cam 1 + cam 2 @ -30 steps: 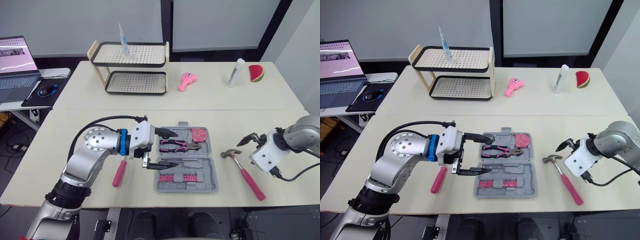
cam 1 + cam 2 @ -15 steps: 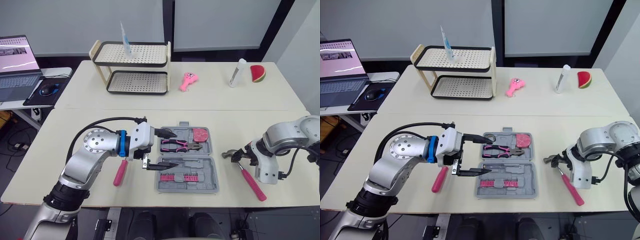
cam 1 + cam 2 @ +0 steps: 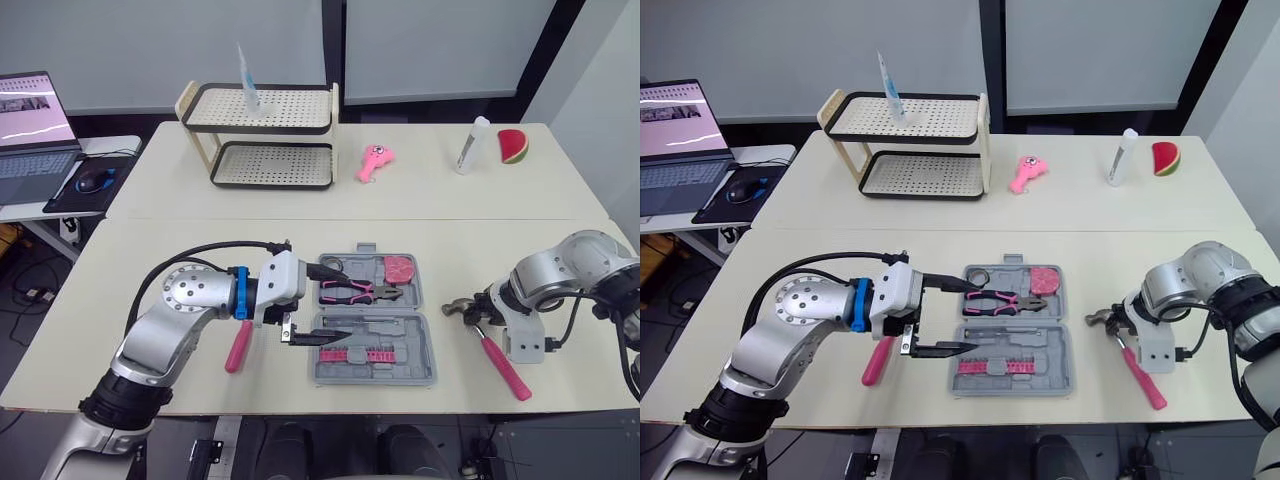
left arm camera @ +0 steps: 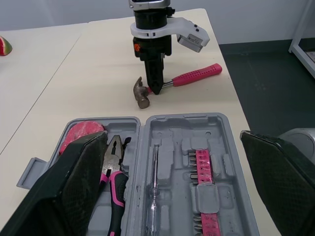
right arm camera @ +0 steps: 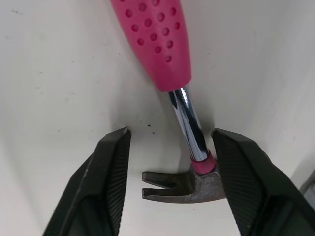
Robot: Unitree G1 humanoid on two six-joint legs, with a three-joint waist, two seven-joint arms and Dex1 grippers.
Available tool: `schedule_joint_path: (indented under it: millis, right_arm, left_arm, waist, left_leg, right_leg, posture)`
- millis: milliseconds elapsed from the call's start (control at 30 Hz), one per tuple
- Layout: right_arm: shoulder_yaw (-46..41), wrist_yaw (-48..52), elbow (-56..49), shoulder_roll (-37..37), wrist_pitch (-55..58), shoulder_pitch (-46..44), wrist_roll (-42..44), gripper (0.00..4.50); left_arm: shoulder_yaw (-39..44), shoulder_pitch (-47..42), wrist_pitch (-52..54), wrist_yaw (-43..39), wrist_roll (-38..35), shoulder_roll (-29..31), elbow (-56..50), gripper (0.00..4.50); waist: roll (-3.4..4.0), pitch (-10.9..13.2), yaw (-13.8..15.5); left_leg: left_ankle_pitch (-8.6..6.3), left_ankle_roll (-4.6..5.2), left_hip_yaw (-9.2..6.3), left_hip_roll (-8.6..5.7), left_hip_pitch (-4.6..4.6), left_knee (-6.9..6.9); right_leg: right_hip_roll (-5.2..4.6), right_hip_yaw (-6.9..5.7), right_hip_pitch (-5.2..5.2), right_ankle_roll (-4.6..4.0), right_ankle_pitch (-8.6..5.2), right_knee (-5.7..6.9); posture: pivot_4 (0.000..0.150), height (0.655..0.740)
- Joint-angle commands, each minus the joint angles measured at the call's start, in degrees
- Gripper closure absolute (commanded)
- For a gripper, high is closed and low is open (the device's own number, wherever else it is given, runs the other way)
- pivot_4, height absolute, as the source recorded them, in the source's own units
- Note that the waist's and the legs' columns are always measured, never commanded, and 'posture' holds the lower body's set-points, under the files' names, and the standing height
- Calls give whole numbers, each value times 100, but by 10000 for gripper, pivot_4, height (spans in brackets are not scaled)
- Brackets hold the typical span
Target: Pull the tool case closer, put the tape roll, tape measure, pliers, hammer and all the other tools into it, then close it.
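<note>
The grey tool case (image 3: 405, 345) lies open at the table's middle front. Inside are pink-handled pliers (image 3: 355, 291), a pink tape measure (image 3: 400, 269) and a pink strip of bits (image 3: 362, 354). My left gripper (image 3: 345, 303) is open, its fingers spread over the case's left edge with nothing between them. A hammer (image 3: 495, 352) with a pink handle lies on the table right of the case. My right gripper (image 5: 170, 135) points down at it, open, with its fingers (image 5: 110, 172) on either side of the steel neck by the head (image 5: 182, 187). A pink-handled tool (image 3: 238, 346) lies left of the case.
A two-tier rack (image 3: 262, 135) stands at the back left. A pink toy (image 3: 374, 160), a white bottle (image 3: 472, 145) and a watermelon-slice toy (image 3: 512, 146) lie along the back. A laptop (image 3: 30, 120) and mouse (image 3: 92, 180) sit on the side table, left.
My right gripper has turned and come down from beside the hammer head until its fingers straddle the hammer's neck. The left gripper has barely moved.
</note>
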Motion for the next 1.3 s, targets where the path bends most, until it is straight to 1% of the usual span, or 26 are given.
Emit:
schedule_joint_path:
  millis: [33, 200, 433, 500, 567, 633, 700, 733, 800, 867, 933, 1033, 1100, 1167, 1233, 1300]
  right_arm:
    - [176, -153, 104, 61, 176, -29, -58, 24518]
    - [234, -138, 175, 4, 212, 38, 94, 29556]
    - [196, -129, 325, -141, 298, 47, 228, 37352]
    - [107, -91, 421, -249, 265, 21, 404, 39471]
    - [-33, 64, 537, -371, 226, 18, 758, 41032]
    - [-177, 279, 669, -510, 210, -1, 1182, 42356]
    - [-378, 635, 899, -668, 274, 37, 1848, 42717]
    - [-553, 1175, 1043, -759, 527, 204, 2658, 42719]
    - [-874, 2129, 948, -1034, 1116, 650, 4167, 42719]
    - [-1354, 3252, 269, -1403, 2454, 1440, 5847, 42719]
    - [-1854, 3925, -426, -1700, 3720, 2142, 6936, 42719]
    - [-2732, 4368, -1593, -2078, 6101, 3273, 8262, 42719]
    - [-3380, 4329, -2571, -2212, 7975, 4013, 9100, 42719]
    - [-4020, 4052, -3457, -2164, 9723, 4582, 9761, 42719]
    - [-4591, 3565, -4146, -1911, 11259, 4967, 10219, 42719]
    - [-5126, 2783, -4712, -1310, 13015, 5040, 10598, 42719]
  left_arm:
    - [73, 31, 10, 46, -35, 68, -315, 0]
    - [59, 22, 97, 79, -57, 73, -408, 0]
    - [0, -87, 85, 49, -33, 8, -313, 0]
    - [-36, -152, 19, 16, -1, -33, -214, 0]
    - [-62, -200, -24, -14, 21, -71, -142, 0]
    - [-76, -241, -48, -37, 40, -101, -83, 0]
    - [-88, -268, -100, -52, 69, -123, -17, 0]
    - [-92, -276, -129, -62, 83, -125, 11, 0]
    - [-83, -273, -155, -77, 88, -119, 42, 0]
    - [-79, -262, -175, -86, 83, -111, 59, 0]
    - [-86, -249, -181, -84, 73, -115, 53, 0]
    - [-119, -240, -185, -96, 49, -138, 39, 0]
    - [-136, -261, -196, -132, 38, -145, 55, 0]
    - [-148, -296, -203, -166, 35, -160, 82, 0]
    - [-167, -333, -213, -195, 39, -182, 121, 0]
    - [-197, -372, -213, -209, 48, -212, 155, 0]
  waist:
    - [-3, -2, -2]
    - [-17, -10, -8]
    - [-17, -10, -8]
    - [-17, -10, -6]
    - [-16, -9, -7]
    - [-11, -7, -7]
    - [-7, -3, -6]
    - [-8, -3, -2]
    - [-9, -2, 17]
    - [-8, -2, 33]
    - [-7, -2, 39]
    - [-1, -3, 46]
    - [3, -3, 34]
    - [5, -4, 22]
    - [5, -4, 25]
    - [-1, -4, 45]
  left_leg:
    - [0, 0, 0, 0, 1, 0]
    - [0, 0, -2, 0, 7, 0]
    - [0, 0, -1, 0, 7, 1]
    - [0, 0, -1, -1, 6, 1]
    - [0, 0, 3, -2, 3, 2]
    - [0, 0, 9, -3, 0, 2]
    - [0, 1, 17, -5, -4, 2]
    - [0, 1, 21, -6, -5, 2]
    - [-1, 2, 20, -5, -5, 2]
    - [-2, 3, 17, -6, -7, 2]
    - [-4, 8, 5, -6, -9, 3]
    - [-8, 14, -1, -7, -7, 4]
    - [-11, 20, -3, -6, -1, 3]
    - [-13, 23, -9, -4, 1, 2]
    - [-14, 24, -15, -2, 1, 2]
    - [-14, 24, -21, -6, -3, 1]
  right_leg:
    - [0, 0, 0, 0, 0, 3]
    - [1, 2, 0, 0, 0, 15]
    - [1, 2, -1, 0, 0, 18]
    - [1, 2, -2, 0, 0, 19]
    - [0, 2, -8, 0, 0, 21]
    - [-1, 4, -13, 0, 0, 24]
    - [-5, 7, -21, 0, 0, 26]
    - [-8, 8, -23, 0, 0, 28]
    - [-11, 7, -19, 0, 0, 25]
    - [-26, 8, -11, 0, 0, 20]
    - [-43, -2, 0, 0, 0, 15]
    - [-44, -6, 9, 0, 0, 14]
    - [-43, -4, 16, 0, 0, 11]
    - [-37, -6, 25, 0, 0, 7]
    - [-29, -7, 28, 0, 0, 3]
    - [-11, -12, 29, 0, 0, -1]
  posture:
    - [1500, 7400]
    - [1500, 7400]
    - [1500, 7400]
    - [1500, 7400]
    - [1500, 7400]
    - [1500, 7400]
    - [1500, 7400]
    - [1500, 7400]
    - [1500, 7400]
    - [1500, 7400]
    - [1500, 7400]
    - [1500, 7400]
    - [1500, 7400]
    - [1500, 7400]
    - [1500, 7400]
    - [1500, 7400]
